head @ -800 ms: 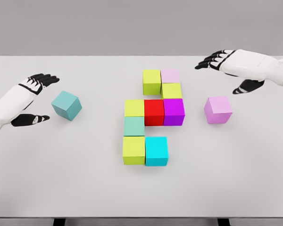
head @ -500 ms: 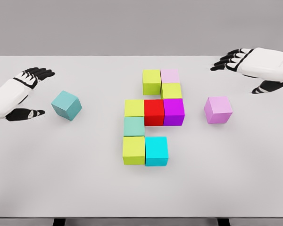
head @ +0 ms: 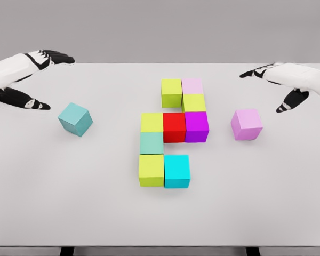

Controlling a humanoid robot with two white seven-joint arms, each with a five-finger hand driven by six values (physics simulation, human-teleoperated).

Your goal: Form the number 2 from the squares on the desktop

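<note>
Coloured cubes sit joined in the table's middle: a yellow-green cube (head: 171, 92) and a pale pink cube (head: 192, 86) on top, a yellow-green cube (head: 194, 102) below, then a yellow cube (head: 151, 122), a red cube (head: 174, 126) and a purple cube (head: 197, 126), a teal-green cube (head: 151, 143), and a yellow-green cube (head: 151, 170) beside a cyan cube (head: 177, 170). A loose teal cube (head: 74, 119) lies tilted at the left, a loose pink cube (head: 246, 124) at the right. My left hand (head: 45, 80) hovers open up and left of the teal cube. My right hand (head: 272, 88) hovers open up and right of the pink cube.
The white table (head: 69, 202) spans the whole view, with its front edge near the bottom and a grey wall behind it. Dark table legs (head: 67, 250) show below the front edge.
Both hands have pulled away from the loose cubes: the left hand rose up and back toward the far left corner, the right hand drew out to the right. No cube has moved.
</note>
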